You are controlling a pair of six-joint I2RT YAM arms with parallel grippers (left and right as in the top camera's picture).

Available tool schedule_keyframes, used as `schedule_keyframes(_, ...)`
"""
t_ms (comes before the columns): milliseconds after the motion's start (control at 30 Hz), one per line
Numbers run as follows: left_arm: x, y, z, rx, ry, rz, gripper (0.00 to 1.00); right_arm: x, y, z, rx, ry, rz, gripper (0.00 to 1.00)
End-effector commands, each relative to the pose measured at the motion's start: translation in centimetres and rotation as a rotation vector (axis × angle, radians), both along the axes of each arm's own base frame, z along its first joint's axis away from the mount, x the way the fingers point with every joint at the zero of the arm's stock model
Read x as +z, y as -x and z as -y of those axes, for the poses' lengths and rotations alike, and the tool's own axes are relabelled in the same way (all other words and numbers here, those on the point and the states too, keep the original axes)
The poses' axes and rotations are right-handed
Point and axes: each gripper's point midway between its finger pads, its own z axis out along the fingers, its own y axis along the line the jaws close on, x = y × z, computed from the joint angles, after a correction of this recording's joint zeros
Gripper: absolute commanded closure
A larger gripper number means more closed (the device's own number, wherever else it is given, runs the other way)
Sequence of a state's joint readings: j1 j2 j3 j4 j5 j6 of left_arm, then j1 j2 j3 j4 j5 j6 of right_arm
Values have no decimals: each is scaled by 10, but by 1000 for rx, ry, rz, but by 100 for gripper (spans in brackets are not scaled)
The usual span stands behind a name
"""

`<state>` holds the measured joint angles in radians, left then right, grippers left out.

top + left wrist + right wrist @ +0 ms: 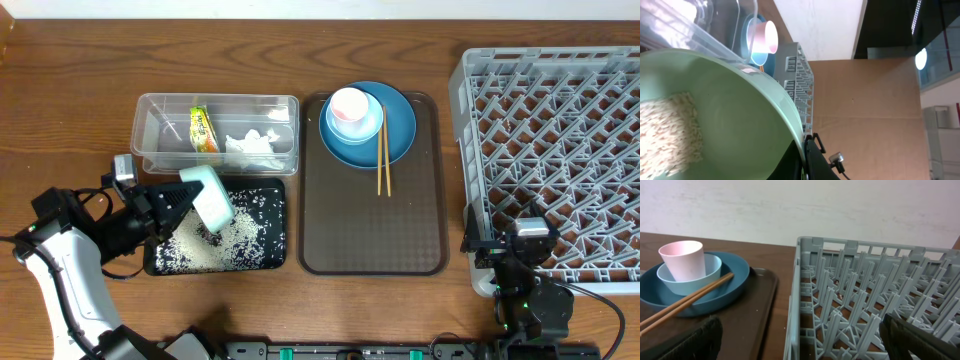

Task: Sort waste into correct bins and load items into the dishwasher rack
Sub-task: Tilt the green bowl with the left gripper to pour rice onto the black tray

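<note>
A: Mint-green round plastic bowl (208, 198), position?
B: Tipped steeply over the flat black rectangular tray (275, 265). Left fingers (170, 197) are clamped tight on its rim. Loose white rice grains (670, 130) lie inside it in the wrist view, and more are scattered across the tray. Bowl's lower edge possibly touching the tray; the view is too poor to say.
A: Behind that?
B: Clear rectangular plastic container (160, 135), just beyond the tray. It holds a small yellow-green snack wrapper (204, 129) and a crumpled white tissue (252, 148).
A: Rightward?
B: Brown serving tray (370, 225), beside both. On it sits a large dark blue plate (398, 130), with a light blue bowl (345, 130) in the plate and a small pink cup (350, 105) in that bowl. Wooden chopsticks (383, 160) run from the plate onto the tray.
A: Far right?
B: Large square grey plastic crate (560, 120) with a peg lattice, on the wooden table (80, 70). Right fingers (687, 342) are spread wide, holding nothing, at the crate's near left corner.
</note>
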<state>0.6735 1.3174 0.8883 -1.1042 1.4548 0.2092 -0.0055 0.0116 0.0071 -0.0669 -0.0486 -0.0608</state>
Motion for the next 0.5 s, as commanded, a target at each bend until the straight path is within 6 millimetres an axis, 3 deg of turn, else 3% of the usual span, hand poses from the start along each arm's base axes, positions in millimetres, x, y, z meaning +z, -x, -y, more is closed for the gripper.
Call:
schedule_keyframes(0, 5, -1, 0, -1, 8, 52, 94, 0, 0, 2, -8, 8, 3, 1)
schedule_keyframes(167, 13, -4, -1, -3, 6, 131, 94, 0, 0, 2, -8, 8, 3, 1)
schedule_keyframes(467, 15, 3, 13, -35, 56, 74, 94, 0, 0, 2, -8, 8, 3, 1)
